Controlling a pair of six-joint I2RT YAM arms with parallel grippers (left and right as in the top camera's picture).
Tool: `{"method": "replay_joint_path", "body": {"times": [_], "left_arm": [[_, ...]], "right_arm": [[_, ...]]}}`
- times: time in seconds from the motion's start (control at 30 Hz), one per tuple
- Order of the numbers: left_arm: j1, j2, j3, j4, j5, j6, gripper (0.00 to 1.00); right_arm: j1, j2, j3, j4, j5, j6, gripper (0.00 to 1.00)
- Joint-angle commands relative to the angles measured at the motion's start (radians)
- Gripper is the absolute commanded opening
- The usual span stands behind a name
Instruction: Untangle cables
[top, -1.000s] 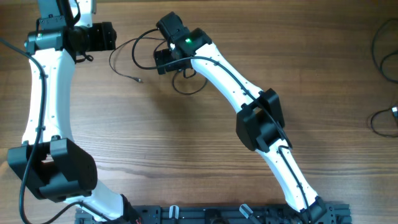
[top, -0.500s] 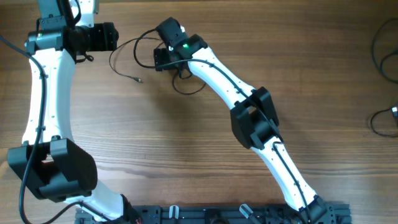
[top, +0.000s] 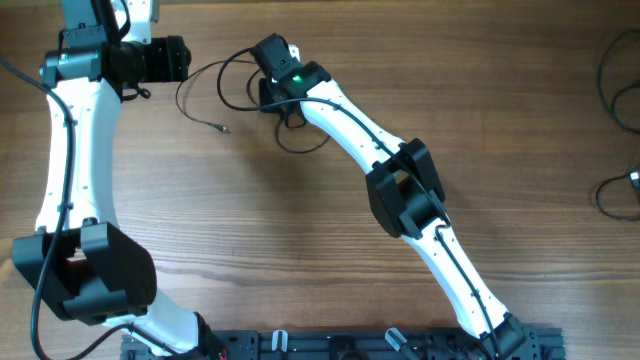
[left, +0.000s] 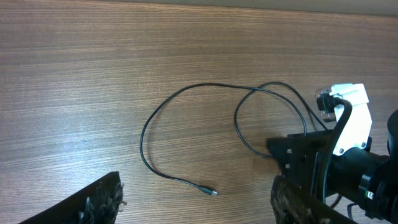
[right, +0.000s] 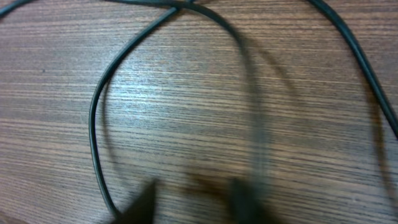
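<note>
From overhead we see the whole layout. A thin black cable (top: 180, 98) lies in loose loops on the wooden counter (top: 300, 250), in the upper middle of the frame. Its free plug end (top: 222, 128) sits at the lower side of the left loop. The right pincer (top: 268, 98) is over the right part of those loops. Its body hides the strands beneath it, so this view does not show how its fingers stand. The left arm (top: 70, 150) runs up the left side of the frame, and its dark head is near the cable's upper left curve without touching it.

The left wrist view gives what the overhead cannot. The left pincer (left: 198, 198) stands wide apart, one finger in each lower corner, holding nothing. The plug end lies on the counter near the bottom edge, between the two fingers in the frame. From there the cable sweeps up in a big oval to the middle, then passes toward the black and white head of the right arm (left: 348, 118) at the right edge.

The right wrist view is close and blurred. Strands arc over the wood grain and meet at the top edge. Two dark fingertips (right: 146, 198) show at the bottom edge with a gap between them, and one smeared strand runs down to the right-hand one. The right pincer is still closing and is not yet clamped on it.
</note>
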Motion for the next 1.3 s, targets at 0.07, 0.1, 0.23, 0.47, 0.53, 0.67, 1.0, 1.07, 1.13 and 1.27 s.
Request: {"method": "replay_joint_path", "body": {"times": [0.07, 0.1, 0.23, 0.47, 0.53, 0.67, 1.0, 1.07, 1.13, 1.27], "left_arm": [[-0.003, -0.019, -0.003, 0.002, 0.017, 0.023, 0.78], [-0.003, -0.019, -0.003, 0.002, 0.017, 0.023, 0.79], [-0.003, -0.019, -0.003, 0.003, 0.017, 0.023, 0.79], [-0.003, -0.019, -0.003, 0.003, 0.017, 0.023, 0.79], [-0.003, -0.019, -0.003, 0.002, 0.017, 0.022, 0.79], [-0.003, -0.019, -0.003, 0.002, 0.017, 0.022, 0.79], [-0.003, -0.019, -0.003, 0.003, 0.020, 0.023, 0.79], [-0.003, -0.019, -0.003, 0.003, 0.023, 0.023, 0.79], [-0.003, -0.019, -0.003, 0.003, 0.024, 0.023, 0.79], [-0.003, -0.019, -0.003, 0.003, 0.024, 0.023, 0.79]], "right_arm": [[0.002, 0.029, -0.008, -0.008, 0.018, 0.008, 0.05], [0.002, 0.029, -0.007, -0.016, 0.024, 0.008, 0.04], [-0.003, 0.019, -0.003, -0.136, 0.134, 0.064, 0.04], [-0.012, -0.009, -0.003, -0.322, 0.269, 0.051, 0.04], [-0.012, -0.017, -0.003, -0.327, 0.283, 0.033, 0.04], [-0.012, -0.034, -0.003, -0.339, 0.319, 0.033, 0.04], [-0.014, -0.046, -0.003, -0.418, 0.404, 0.056, 0.04], [-0.014, -0.046, -0.003, -0.415, 0.406, 0.055, 0.05], [-0.014, -0.046, -0.003, -0.414, 0.406, 0.048, 0.15], [-0.014, -0.046, -0.003, -0.410, 0.410, 0.032, 0.59]]}}
